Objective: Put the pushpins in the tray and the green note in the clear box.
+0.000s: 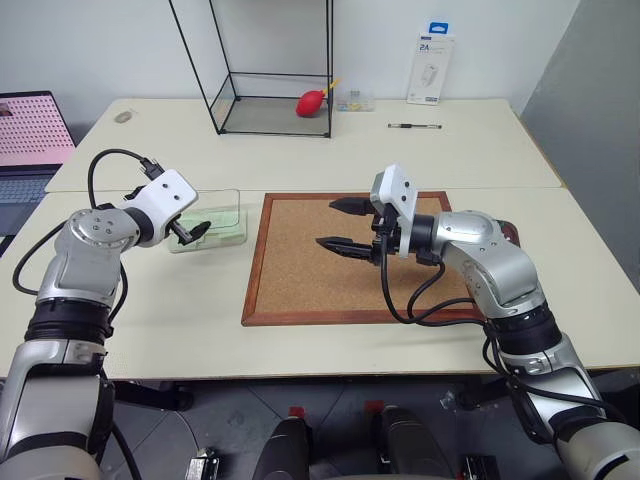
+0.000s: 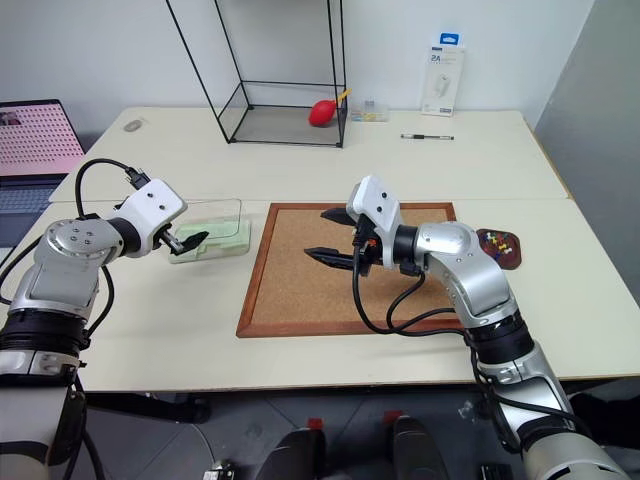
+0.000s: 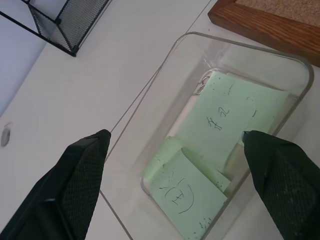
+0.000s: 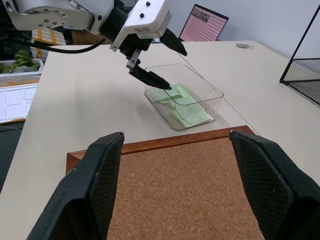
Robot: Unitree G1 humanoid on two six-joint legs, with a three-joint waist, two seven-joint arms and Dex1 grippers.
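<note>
Left eye view: my left gripper (image 1: pixel 200 231) hangs spread wide and empty at the box's (image 1: pixel 232 199) near end; pulling back carelessly, I judge a finger could catch the wall and drag it. Right eye view: my right gripper (image 2: pixel 330 234) stands wide, empty, over the corkboard (image 2: pixel 300 290); pins (image 2: pixel 497 241) lie in the tray (image 2: pixel 512 260) behind it. Left wrist view: green notes (image 3: pixel 220 122) lie flat inside, between my fingers (image 3: pixel 82 170).

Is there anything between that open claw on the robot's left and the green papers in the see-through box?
Nothing visible. The left gripper, jaws spread wide, hangs just above the clear box, whose top is open. The green notes lie flat and uncovered on its floor.
</note>
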